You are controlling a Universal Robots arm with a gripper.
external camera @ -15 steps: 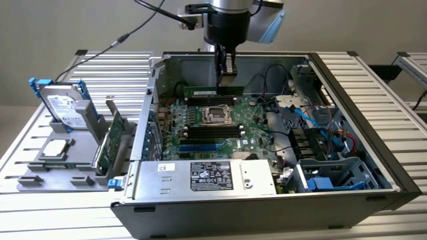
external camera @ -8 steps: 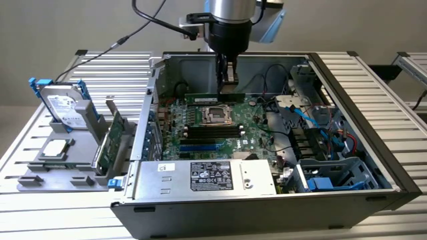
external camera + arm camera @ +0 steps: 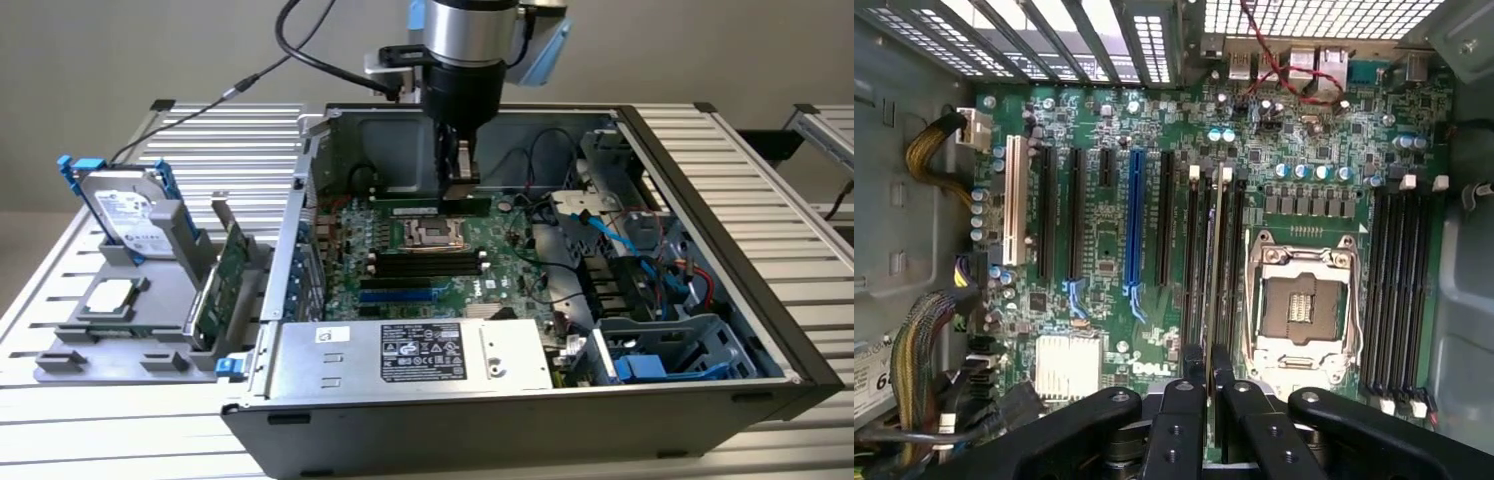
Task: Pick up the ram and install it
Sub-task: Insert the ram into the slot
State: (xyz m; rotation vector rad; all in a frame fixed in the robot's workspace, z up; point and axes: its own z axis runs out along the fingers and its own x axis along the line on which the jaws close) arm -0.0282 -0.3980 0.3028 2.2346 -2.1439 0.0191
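The gripper (image 3: 1209, 372) has its jaws clenched on the ram (image 3: 1213, 262), holding it edge-on and lengthwise along the memory slots (image 3: 1192, 250) just beside the CPU socket (image 3: 1299, 305), inside the open computer case (image 3: 374, 130) lying on the workbench (image 3: 200, 130).

Arm: I see the silver-and-black cylindrical robot arm (image 3: 469, 35) entering at 12 o'clock of the exterior view and pointing straight down.
Wrist: vertical, in line with the arm above it.
Gripper: the black two-fingered gripper (image 3: 461, 176) hangs a little toward 12 o'clock from centre, fingertips lowest.
Fingers: on my wrist camera the black metal fingers (image 3: 1181, 405) sit close together, almost parallel.
Grip: clamped on the thin green circuit-board ram stick (image 3: 1215, 260), which I see edge-on between them.
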